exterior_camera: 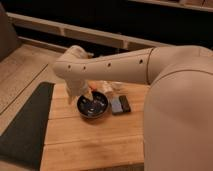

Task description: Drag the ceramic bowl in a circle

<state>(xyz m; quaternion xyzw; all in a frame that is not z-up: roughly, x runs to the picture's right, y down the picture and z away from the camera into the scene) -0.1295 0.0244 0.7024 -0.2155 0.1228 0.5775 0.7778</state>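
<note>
Camera view: ceramic bowl (93,107) directly beneath end effector (90,94)

Ceramic bowl (93,106): small, round, glossy, dark blue-black, pale glints inside. Upright on wooden table (90,145), far half, roughly midway between left and right edges. Gripper (89,95) well above far-left rim, jaws apart.

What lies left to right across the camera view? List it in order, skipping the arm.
From left: dark flat mat, dark glossy round ceramic bowl, two flat dark rectangular slabs. The tool hovers well above the bowl's far-left rim.
</note>
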